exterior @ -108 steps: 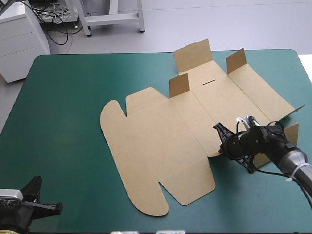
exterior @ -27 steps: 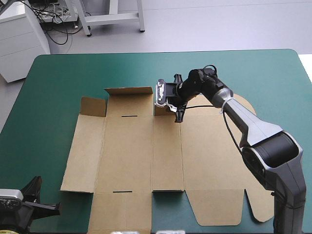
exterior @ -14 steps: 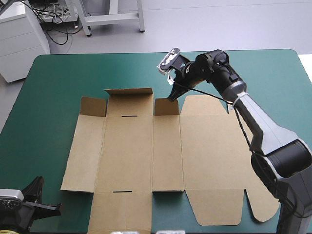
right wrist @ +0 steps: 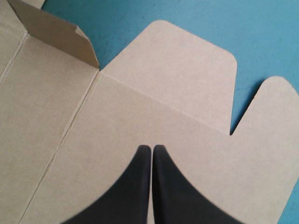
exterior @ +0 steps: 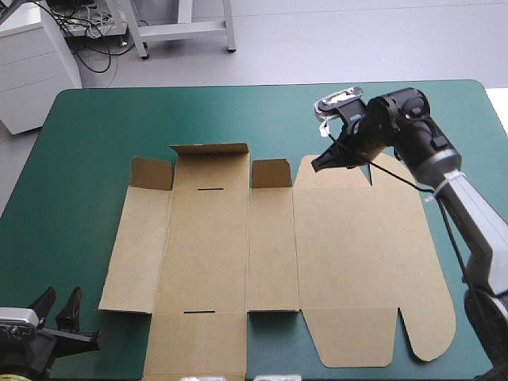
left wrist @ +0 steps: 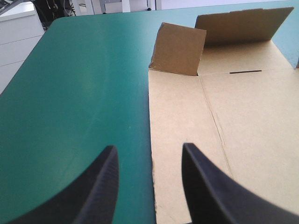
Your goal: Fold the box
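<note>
Box (exterior: 270, 254) flat across frame centre and lower middle, three far flaps raised | my right gripper (exterior: 317, 166) clenched, holding nothing, upper right over its far edge | my left gripper (exterior: 59, 308) released, lower left corner

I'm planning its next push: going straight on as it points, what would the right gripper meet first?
Most likely the box: the right gripper, shut, aims at its flat panel just short of the round-cornered flap. How high it hangs above the board is unclear.
</note>
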